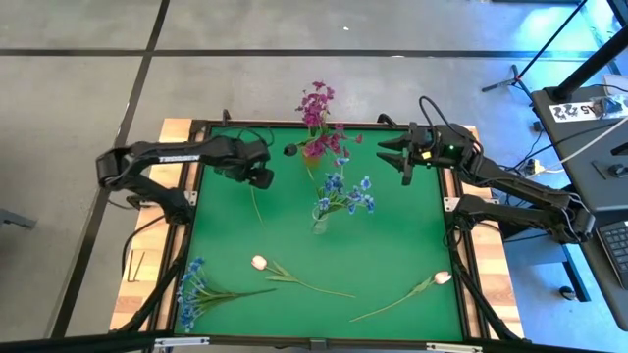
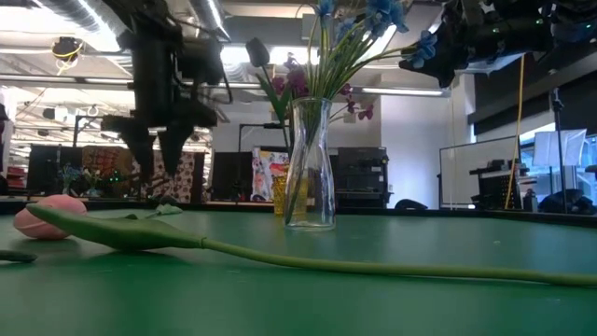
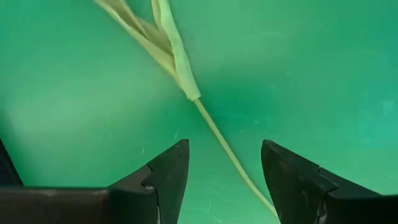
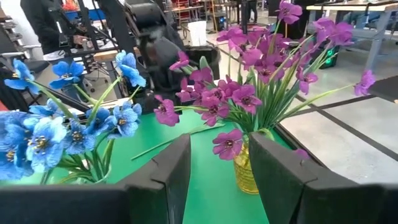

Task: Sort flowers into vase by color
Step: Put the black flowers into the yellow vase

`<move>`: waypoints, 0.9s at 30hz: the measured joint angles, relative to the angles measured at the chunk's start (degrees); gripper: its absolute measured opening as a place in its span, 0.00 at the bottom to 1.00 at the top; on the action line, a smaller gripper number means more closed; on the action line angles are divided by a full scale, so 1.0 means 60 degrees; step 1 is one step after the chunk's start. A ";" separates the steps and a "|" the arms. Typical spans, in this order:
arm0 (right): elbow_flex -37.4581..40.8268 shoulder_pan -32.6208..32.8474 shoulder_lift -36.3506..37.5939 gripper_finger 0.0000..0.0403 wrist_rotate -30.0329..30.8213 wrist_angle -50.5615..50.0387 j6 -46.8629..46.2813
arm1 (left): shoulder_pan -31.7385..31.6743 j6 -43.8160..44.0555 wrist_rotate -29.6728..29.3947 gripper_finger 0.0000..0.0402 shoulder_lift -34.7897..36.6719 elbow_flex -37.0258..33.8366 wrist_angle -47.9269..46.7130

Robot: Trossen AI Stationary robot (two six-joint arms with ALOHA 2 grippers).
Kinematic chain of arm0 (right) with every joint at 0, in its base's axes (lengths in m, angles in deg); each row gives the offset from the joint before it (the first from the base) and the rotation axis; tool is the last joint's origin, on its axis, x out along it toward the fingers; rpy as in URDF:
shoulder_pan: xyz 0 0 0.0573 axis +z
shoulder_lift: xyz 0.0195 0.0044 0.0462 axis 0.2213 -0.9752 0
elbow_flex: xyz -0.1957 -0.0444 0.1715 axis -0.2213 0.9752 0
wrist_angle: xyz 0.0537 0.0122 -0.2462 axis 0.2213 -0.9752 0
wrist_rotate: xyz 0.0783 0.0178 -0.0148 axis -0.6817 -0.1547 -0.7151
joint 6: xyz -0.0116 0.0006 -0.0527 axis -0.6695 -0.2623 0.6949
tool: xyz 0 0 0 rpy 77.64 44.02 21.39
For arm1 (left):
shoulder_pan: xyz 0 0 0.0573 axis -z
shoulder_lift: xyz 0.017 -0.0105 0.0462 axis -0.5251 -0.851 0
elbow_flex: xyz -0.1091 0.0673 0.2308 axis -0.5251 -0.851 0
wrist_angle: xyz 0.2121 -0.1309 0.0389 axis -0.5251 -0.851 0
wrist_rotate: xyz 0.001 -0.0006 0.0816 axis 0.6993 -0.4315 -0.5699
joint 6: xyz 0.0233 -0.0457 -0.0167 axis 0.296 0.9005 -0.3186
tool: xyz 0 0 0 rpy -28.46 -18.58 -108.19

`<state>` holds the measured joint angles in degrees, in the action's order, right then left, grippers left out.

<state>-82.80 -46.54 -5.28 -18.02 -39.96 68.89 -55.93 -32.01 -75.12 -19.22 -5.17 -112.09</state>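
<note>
My left gripper [image 3: 224, 171] hung open straight over the thin green stem [image 3: 231, 157], whose long axis ran ten-to-four between the fingers.

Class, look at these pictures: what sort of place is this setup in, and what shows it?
Probably a robotics lab or workshop. A green table stands on a bare concrete floor, a desk with a keyboard sits beside it, and shelves of equipment fill the room behind.
</note>
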 joint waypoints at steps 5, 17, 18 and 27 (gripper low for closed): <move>0.0000 -0.0004 0.0000 0.40 -0.0082 -0.0046 0.0010 | -0.0025 0.0018 0.0558 0.48 -0.0921 -0.0015 0.0157; 0.0000 -0.0003 0.0000 0.40 -0.0083 -0.0152 0.0255 | -0.0774 -0.0261 0.1013 0.48 -0.2177 -0.0022 0.0507; 0.0000 -0.0003 0.0000 0.40 -0.0083 -0.0157 0.0255 | -0.0854 -0.0312 0.1025 0.48 -0.2243 -0.0022 0.0584; 0.0000 -0.0004 0.0000 0.40 -0.0108 -0.0178 0.0255 | -0.1578 -0.0601 0.1142 0.48 -0.2536 -0.0019 0.0940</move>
<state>-82.80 -46.57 -5.28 -18.67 -41.04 70.42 -65.39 -35.61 -68.26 -34.44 -5.28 -106.45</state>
